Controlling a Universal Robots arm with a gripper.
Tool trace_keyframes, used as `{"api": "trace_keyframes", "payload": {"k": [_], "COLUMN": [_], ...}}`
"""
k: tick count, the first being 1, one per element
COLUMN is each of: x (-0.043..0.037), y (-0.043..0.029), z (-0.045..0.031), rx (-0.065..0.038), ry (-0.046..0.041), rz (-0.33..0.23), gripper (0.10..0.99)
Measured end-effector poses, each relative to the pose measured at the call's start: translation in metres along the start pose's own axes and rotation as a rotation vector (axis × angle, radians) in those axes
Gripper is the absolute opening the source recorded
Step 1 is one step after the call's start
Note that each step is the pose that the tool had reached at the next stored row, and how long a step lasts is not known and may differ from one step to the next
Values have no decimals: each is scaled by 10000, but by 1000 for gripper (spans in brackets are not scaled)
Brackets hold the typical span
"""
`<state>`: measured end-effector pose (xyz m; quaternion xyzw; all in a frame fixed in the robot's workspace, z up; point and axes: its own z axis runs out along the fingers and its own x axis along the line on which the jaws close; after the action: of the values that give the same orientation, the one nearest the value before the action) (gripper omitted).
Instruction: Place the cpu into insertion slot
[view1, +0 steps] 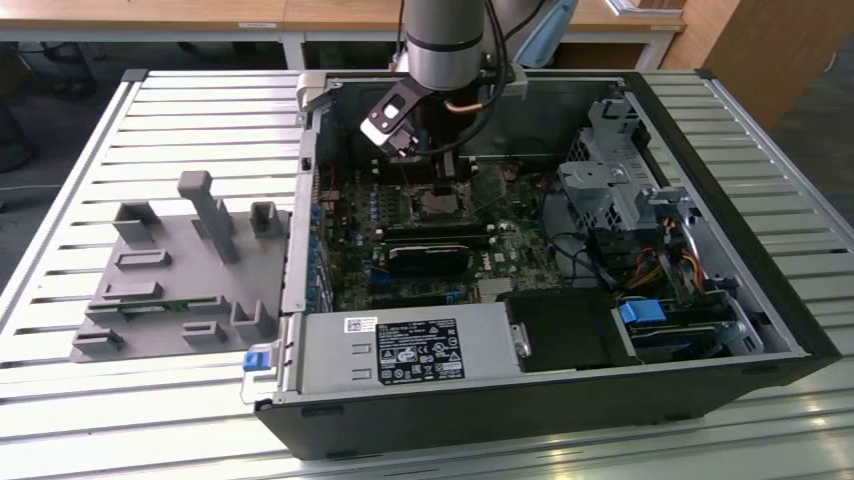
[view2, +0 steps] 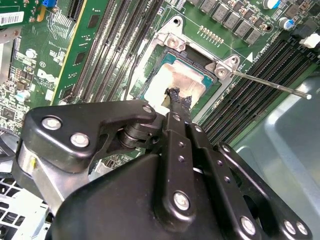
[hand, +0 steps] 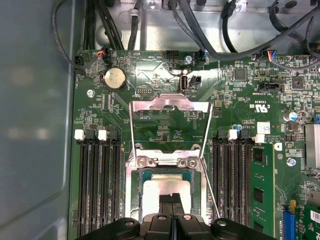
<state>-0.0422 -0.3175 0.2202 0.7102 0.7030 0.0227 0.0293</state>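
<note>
1. So, the gripper (view2: 177, 97) has its jaws pinched together with nothing between them, tips right at the face of the cpu (view2: 189, 79).
2. Cpu lies flat inside the insertion slot (view2: 171, 41), with the retention plate (hand: 169, 105) flipped up.
3. In the exterior view, the slot sits around 10 o'clock from the middle of the computer case (view1: 747, 335).

Exterior view: set high and well back, looking obliquely down on the slatted counter (view1: 80, 420) and open computer case (view1: 534, 420); the arm (view1: 447, 40) enters at twelve o'clock. First wrist view: close, facing straight down past the hand (hand: 172, 199) onto the motherboard (hand: 165, 125). Second wrist view: closer, slanted. All three views share the insertion slot (hand: 165, 161).
</note>
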Motion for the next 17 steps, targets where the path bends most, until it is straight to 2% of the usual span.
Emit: {"api": "trace_keyframes", "payload": {"k": [9,17], "x": [0,-1], "y": [5,16], "z": [-63,-189], "rx": [4,32], "ry": [1,1], "rz": [0,-1], "gripper": [114,114]}}
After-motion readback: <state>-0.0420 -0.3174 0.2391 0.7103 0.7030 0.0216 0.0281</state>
